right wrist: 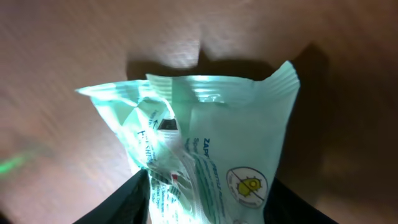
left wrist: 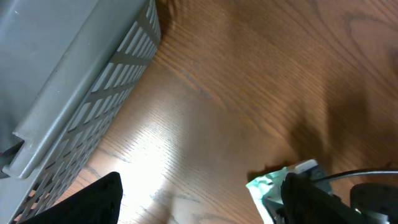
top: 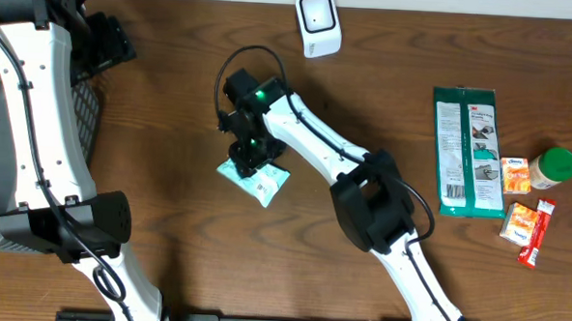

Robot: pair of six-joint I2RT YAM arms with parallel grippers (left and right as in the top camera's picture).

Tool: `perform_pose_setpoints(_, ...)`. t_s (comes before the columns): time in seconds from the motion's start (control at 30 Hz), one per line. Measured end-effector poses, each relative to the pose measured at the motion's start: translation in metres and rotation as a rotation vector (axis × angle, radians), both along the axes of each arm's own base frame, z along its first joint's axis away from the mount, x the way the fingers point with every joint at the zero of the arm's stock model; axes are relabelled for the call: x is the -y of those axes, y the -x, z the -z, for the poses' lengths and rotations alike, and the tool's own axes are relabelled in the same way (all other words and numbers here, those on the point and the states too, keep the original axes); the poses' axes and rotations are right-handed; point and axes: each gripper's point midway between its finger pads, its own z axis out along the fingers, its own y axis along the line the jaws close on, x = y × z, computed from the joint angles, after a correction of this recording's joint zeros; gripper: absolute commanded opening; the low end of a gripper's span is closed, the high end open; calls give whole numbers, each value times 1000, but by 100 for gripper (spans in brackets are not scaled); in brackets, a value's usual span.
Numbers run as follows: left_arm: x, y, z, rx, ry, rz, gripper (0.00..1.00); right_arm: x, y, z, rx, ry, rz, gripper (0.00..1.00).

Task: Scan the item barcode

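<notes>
Centrally on the wooden counter (top: 172,107) lay the mint-green packet (top: 267,185), flat on its surface and below and to the left of the white scanner (top: 317,24), which stood near the far edge, well apart from it. The right arm reached across to the packet, and the right fingers (right wrist: 124,206) stood directly over it. In the right wrist view the crumpled packet sat between the two dark fingers, one on either side of its lower end; whether they pressed on it or merely flanked it could not be determined. Print and a round emblem were visible on the wrapper, but no barcode could be made out. The left fingers (left wrist: 93,200) were spread wide and held nothing, positioned beside the grey slotted basket (left wrist: 62,93) at the left side of the counter. At the right side lay a flat green pack (top: 467,149), a green-lidded jar (top: 556,167), two small orange packets (top: 515,175) and a red sachet (top: 537,232), all well apart from the mint-green packet.
</notes>
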Motion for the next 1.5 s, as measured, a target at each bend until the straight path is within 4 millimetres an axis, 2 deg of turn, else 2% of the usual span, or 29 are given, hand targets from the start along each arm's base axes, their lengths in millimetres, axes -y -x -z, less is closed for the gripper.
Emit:
perform_pose_setpoints(0.17,0,0,0,0,0,0,82,-5,15,-2,-48,-20,-35,68)
perform_pose_setpoints(0.47,0,0,0,0,0,0,82,-7,17,-5,-59,-58,-79,71)
perform_pose_setpoints(0.57,0,0,0,0,0,0,83,-2,9,-6,-62,-73,-63,93)
perform_pose_setpoints(0.63,0,0,0,0,0,0,82,2,0,-8,-63,-100,-46,96)
perform_pose_setpoints(0.73,0,0,0,0,0,0,82,9,-15,-11,-65,-140,-12,89)
perform_pose_setpoints(0.83,0,0,0,0,0,0,82,23,-30,-12,-66,-153,27,77)
perform_pose_setpoints(1.03,0,0,0,0,0,0,82,45,-50,-10,-69,-160,85,69)
perform_pose_setpoints(1.1,0,0,0,0,0,0,82,44,-49,-9,-69,-163,78,60)
perform_pose_setpoints(1.17,0,0,0,0,0,0,82,40,-46,-9,-71,-167,67,57)
perform_pose_setpoints(1.5,0,0,0,0,0,0,83,19,-26,-15,-101,-220,-7,57)
